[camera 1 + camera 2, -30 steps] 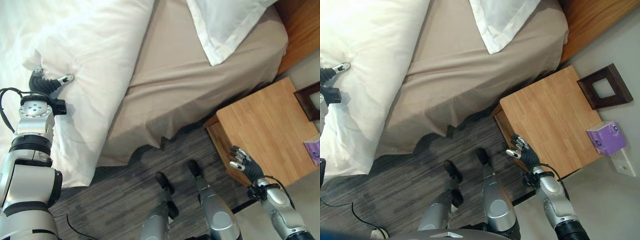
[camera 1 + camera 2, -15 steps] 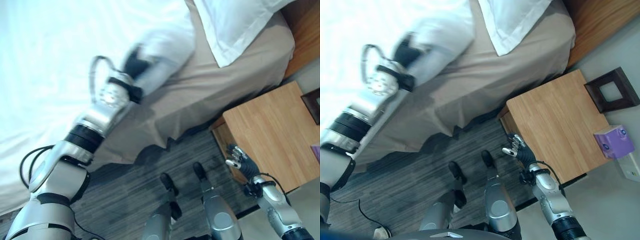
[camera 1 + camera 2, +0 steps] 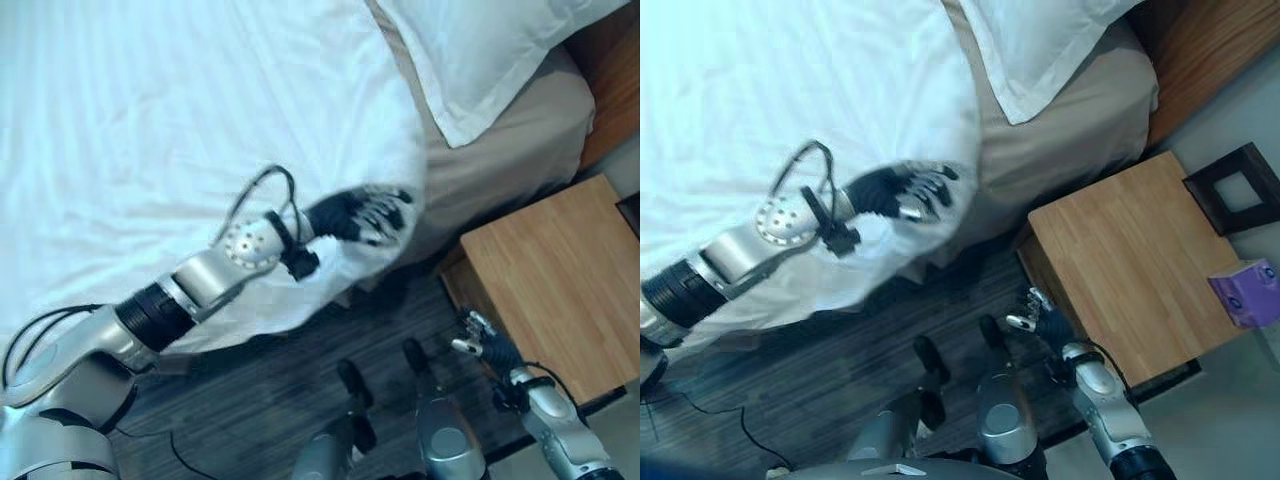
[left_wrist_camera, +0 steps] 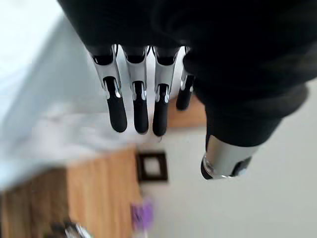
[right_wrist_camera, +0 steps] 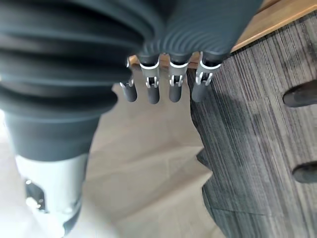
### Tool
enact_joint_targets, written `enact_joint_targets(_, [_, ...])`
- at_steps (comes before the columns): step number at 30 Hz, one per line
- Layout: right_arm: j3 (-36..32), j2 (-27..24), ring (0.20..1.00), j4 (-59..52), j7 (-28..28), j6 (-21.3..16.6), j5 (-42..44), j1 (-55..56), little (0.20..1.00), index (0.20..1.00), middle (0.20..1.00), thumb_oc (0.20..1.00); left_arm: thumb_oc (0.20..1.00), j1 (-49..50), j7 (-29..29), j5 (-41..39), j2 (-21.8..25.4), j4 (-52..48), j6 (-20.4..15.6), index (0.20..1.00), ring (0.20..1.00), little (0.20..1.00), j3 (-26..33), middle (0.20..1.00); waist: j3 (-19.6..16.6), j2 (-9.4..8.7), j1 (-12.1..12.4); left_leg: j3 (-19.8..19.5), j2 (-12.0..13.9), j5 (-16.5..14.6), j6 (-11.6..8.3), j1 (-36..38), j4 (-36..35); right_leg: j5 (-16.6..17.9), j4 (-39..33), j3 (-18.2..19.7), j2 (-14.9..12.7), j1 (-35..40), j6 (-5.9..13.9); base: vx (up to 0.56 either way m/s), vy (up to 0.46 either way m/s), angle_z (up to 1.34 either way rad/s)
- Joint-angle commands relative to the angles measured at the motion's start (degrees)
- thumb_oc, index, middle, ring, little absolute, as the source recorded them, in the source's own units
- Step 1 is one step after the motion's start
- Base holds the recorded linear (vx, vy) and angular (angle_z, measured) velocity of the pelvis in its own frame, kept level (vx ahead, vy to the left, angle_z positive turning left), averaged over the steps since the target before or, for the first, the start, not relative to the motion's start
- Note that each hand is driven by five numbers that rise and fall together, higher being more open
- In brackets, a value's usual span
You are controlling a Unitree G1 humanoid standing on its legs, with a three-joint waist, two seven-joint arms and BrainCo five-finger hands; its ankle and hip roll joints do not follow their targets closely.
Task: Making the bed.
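Both hands [image 3: 362, 215] [image 3: 482, 343] seemingly open-fingered.

Both head cameras look steeply down, sharing the bed [image 3: 150, 120] and nightstand [image 3: 1120, 270]; each wrist camera peers closely along its own fingers.

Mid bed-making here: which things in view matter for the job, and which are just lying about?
Job:
white duvet
white pillow
beige fitted sheet
left hand, at the duvet's corner

Lying about:
wooden bedside table
purple tissue box
dark square frame
right hand, idle over the grey carpet
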Motion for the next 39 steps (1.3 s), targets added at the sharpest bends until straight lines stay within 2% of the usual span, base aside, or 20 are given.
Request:
enact_joint_targets(1, [-0.60, -2.89, 1.000, -2.56, 1.34, -2.18, 0.04, 4.59, 1.000, 1.000, 1.000, 1.000, 1.000, 0.16, -1.12, -3.73, -2.70, -1.25, -4.63, 1.000, 1.000, 1.000, 2.48, 1.000, -5.96, 1.23, -1.31, 0.79, 2.19, -2.03, -1.97, 5.23, 0.53, 1.99, 0.59, -0.38, 1.03, -3.56, 3.95, 0.01, -0.008, -0.04])
enact_joint_targets(4, [-1.09, -2.62, 1.000, -1.81, 1.65, -2.18, 0.96, 5.54, 1.000, 1.000, 1.000, 1.000, 1.000, 1.20, -2.01, -6.29, -0.51, -4.32, -5.01, 1.000, 1.000, 1.000, 3.82, 1.000, -6.95, 1.18, -0.63, 0.05, 2.18, -2.25, -1.95, 6.06, 0.53, 1.42, 0.59, -0.79, 0.98, -2.23, 3.82, 0.02, -0.024, -0.03])
enact_joint_targets(9, [-1.69, -0.84, 1.000, -0.35, 0.91, -2.19, 2.09, 6.34, 1.000, 1.000, 1.000, 1.000, 1.000, 6.55, -1.54, -11.87, -1.09, -9.05, -5.90, 1.000, 1.000, 1.000, 9.42, 1.000, -9.01, 0.71, 0.87, -0.99, 2.14, -2.05, -1.98, 7.07, 0.53, 0.78, 0.59, -1.48, 0.92, -0.48, 3.25, 0.02, -0.044, 0.09])
enact_joint_targets(10, [-2.43, -0.45, 1.000, -0.23, -0.05, -2.28, 2.19, 6.32, 1.000, 1.000, 1.000, 1.000, 1.000, 8.73, -0.75, -12.73, -1.35, -10.26, -6.31, 1.000, 1.000, 1.000, 11.87, 1.000, -9.30, 0.56, 1.30, -1.33, 2.15, -2.07, -1.94, 7.34, 0.53, 0.61, 0.59, -1.71, 0.81, 0.04, 3.21, 0.03, -0.053, 0.18])
enact_joint_targets(11, [-5.04, -0.54, 1.000, -1.20, -2.31, -2.84, 0.95, 4.84, 1.000, 1.000, 1.000, 1.000, 1.000, 14.01, 0.24, -13.49, -2.06, -11.58, -6.80, 1.000, 1.000, 1.000, 17.15, 1.000, -9.92, 0.44, 2.52, -1.92, 2.05, -2.19, -1.82, 7.79, 0.53, 0.26, 0.59, -2.15, 0.68, 0.67, 3.15, 0.02, -0.035, 0.12])
enact_joint_targets(12, [-4.96, -0.64, 1.000, -1.21, -2.33, -2.83, 0.94, 4.83, 1.000, 1.000, 1.000, 1.000, 1.000, 14.24, 0.26, -13.46, -2.06, -11.71, -6.74, 1.000, 1.000, 1.000, 17.36, 1.000, -9.96, 0.52, 2.42, -1.93, 2.06, -2.20, -1.82, 7.76, 0.53, 0.26, 0.59, -2.16, 0.69, 0.65, 3.15, 0.00, 0.000, 0.00])
enact_joint_targets(14, [-9.21, -1.19, 1.000, -1.47, -6.84, -4.35, 1.36, -0.31, 1.000, 1.000, 1.000, 1.000, 1.000, 22.79, 1.28, -14.72, -3.82, -12.96, -7.46, 1.000, 1.000, 1.000, 25.56, 1.000, -10.54, 0.46, 4.07, -2.45, 1.92, -2.57, -1.52, 8.47, 0.53, -0.21, 0.59, -2.42, 0.58, 1.61, 3.20, 0.02, 0.003, 0.03])
enact_joint_targets(15, [-9.65, -1.75, 0.404, -0.57, -9.11, -5.35, 2.31, -4.92, 0.404, 0.404, 0.404, 0.404, 1.000, 26.54, 2.02, -15.96, -5.69, -12.77, -8.10, 1.000, 1.000, 1.000, 28.40, 1.000, -10.87, 0.50, 4.88, -2.50, 1.90, -2.72, -1.43, 8.65, 0.53, -0.26, 0.59, -2.47, 0.51, 1.84, 3.21, 0.02, -0.002, 0.05])
enact_joint_targets(16, [-10.11, -2.06, 0.200, -0.89, -12.31, -5.95, 3.47, -12.15, 0.200, 0.200, 0.200, 0.200, 1.000, 33.57, 3.54, -17.25, -10.81, -12.76, -8.01, 1.000, 1.000, 1.000, 32.88, 1.000, -11.31, 0.40, 6.71, -2.94, 1.77, -2.94, -1.08, 8.89, 0.53, -0.38, 0.59, -2.58, 0.34, 2.35, 3.20, 0.00, 0.000, 0.00])
enact_joint_targets(17, [-9.58, -2.12, 0.200, -0.61, -13.36, -6.26, 5.23, -15.89, 0.200, 0.200, 0.200, 0.200, 1.000, 37.44, 4.81, -17.98, -14.64, -12.62, -7.87, 1.000, 1.000, 1.000, 34.61, 1.000, -11.57, 0.28, 7.76, -3.26, 1.62, -2.96, -0.91, 8.89, 0.53, -0.47, 0.59, -2.76, 0.25, 2.53, 3.13, 0.00, 0.000, 0.00])
enact_joint_targets(18, [-9.43, -2.16, 0.200, -0.53, -13.36, -6.30, 5.26, -16.04, 0.200, 0.200, 0.200, 0.200, 1.000, 37.56, 4.84, -17.95, -14.66, -12.72, -7.82, 1.000, 1.000, 1.000, 34.79, 1.000, -11.64, 0.29, 7.70, -3.21, 1.65, -2.76, -0.94, 8.68, 0.53, -0.28, 0.59, -2.71, 0.28, 2.30, 3.08, -0.01, -0.017, 0.05])
enact_joint_targets(23, [-2.08, -2.00, 0.200, 3.86, -15.74, -5.46, 17.34, -34.91, 0.200, 0.200, 0.200, 0.200, 1.000, 47.51, 8.87, -19.26, -20.64, -8.29, -6.59, 1.000, 1.000, 1.000, 38.41, 1.000, -12.54, -0.36, 12.50, -4.37, 1.30, -2.49, -0.63, 8.66, 0.53, -0.41, 0.59, -3.82, 0.17, 2.97, 2.49, -0.02, -0.028, 0.26])
enact_joint_targets(25, [-0.44, -2.12, 0.200, 6.76, -15.62, -4.66, 18.62, -40.11, 0.200, 0.200, 0.200, 0.200, 1.000, 50.59, 9.25, -19.02, -21.32, -7.92, -5.78, 1.000, 1.000, 1.000, 39.30, 1.000, -12.73, -0.56, 13.79, -4.90, 1.31, -2.32, -0.51, 8.45, 0.53, -0.49, 0.59, -4.24, 0.20, 3.10, 2.31, -0.03, -0.037, 0.29])
enact_joint_targets(27, [1.81, -1.98, 0.200, 10.42, -15.01, -3.13, 18.32, -45.56, 0.200, 0.200, 0.200, 0.200, 1.000, 54.47, 8.42, -18.37, -20.11, -8.39, -4.37, 1.000, 1.000, 1.000, 41.36, 1.000, -12.97, -0.65, 15.96, -5.86, 1.41, -1.98, -0.40, 8.14, 0.53, -0.66, 0.59, -5.13, 0.23, 3.52, 2.02, -0.02, -0.040, 0.18])
enact_joint_targets(28, [1.91, -1.92, 0.200, 10.61, -14.94, -3.19, 18.37, -45.74, 0.200, 0.200, 0.200, 0.200, 1.000, 54.55, 8.43, -18.37, -20.12, -8.48, -4.32, 1.000, 1.000, 1.000, 41.49, 1.000, -12.94, -0.66, 15.82, -5.91, 1.41, -1.98, -0.41, 8.13, 0.53, -0.68, 0.59, -5.18, 0.23, 3.53, 2.01, -0.01, -0.025, 0.21])
enact_joint_targets(30, [2.67, 0.38, 0.200, 16.84, -14.93, -3.13, 20.61, -49.90, 0.200, 0.200, 0.200, 0.200, 1.000, 56.32, 8.15, -19.17, -20.10, -9.01, -4.16, 1.000, 1.000, 1.000, 42.24, 1.000, -12.93, -0.54, 17.50, -6.91, 1.42, -1.63, -0.38, 7.68, 0.53, -0.81, 0.59, -6.07, 0.33, 3.57, 1.74, -0.01, -0.031, 0.31])
enact_joint_targets(36, [0.79, 2.64, 0.200, 28.08, -15.65, -3.33, 23.21, -55.84, 0.200, 0.200, 0.200, 0.200, 1.000, 56.85, 8.97, -19.36, -20.86, -8.27, -4.93, 1.000, 1.000, 1.000, 42.90, 1.000, -12.12, 0.29, 19.42, -8.34, 1.32, -0.90, -0.53, 6.44, 0.53, -0.82, 0.59, -7.92, 0.06, 3.10, 1.64, -0.04, -0.014, 0.13])
enact_joint_targets(38, [-3.17, 1.19, 0.200, 42.60, -16.51, -3.98, 25.79, -63.40, 0.200, 0.200, 0.200, 0.200, 1.000, 58.87, 9.32, -21.87, -24.71, -5.56, -5.44, 1.000, 1.000, 1.000, 40.88, 1.000, -11.70, 1.51, 21.64, -9.25, 0.97, -0.42, -0.45, 4.99, 0.53, -0.77, 0.59, -8.84, -0.21, 1.95, 1.80, -0.07, 0.011, 0.18])
enact_joint_targets(39, [-3.08, 1.03, 0.200, 43.10, -16.20, -4.07, 25.94, -63.77, 0.200, 0.200, 0.200, 0.200, 1.000, 58.73, 9.31, -21.86, -24.79, -5.51, -5.48, 1.000, 1.000, 1.000, 40.83, 1.000, -11.70, 1.59, 21.70, -9.24, 0.99, -0.43, -0.45, 4.90, 0.53, -0.76, 0.59, -8.83, -0.20, 1.85, 1.80, -0.03, 0.011, 0.14])
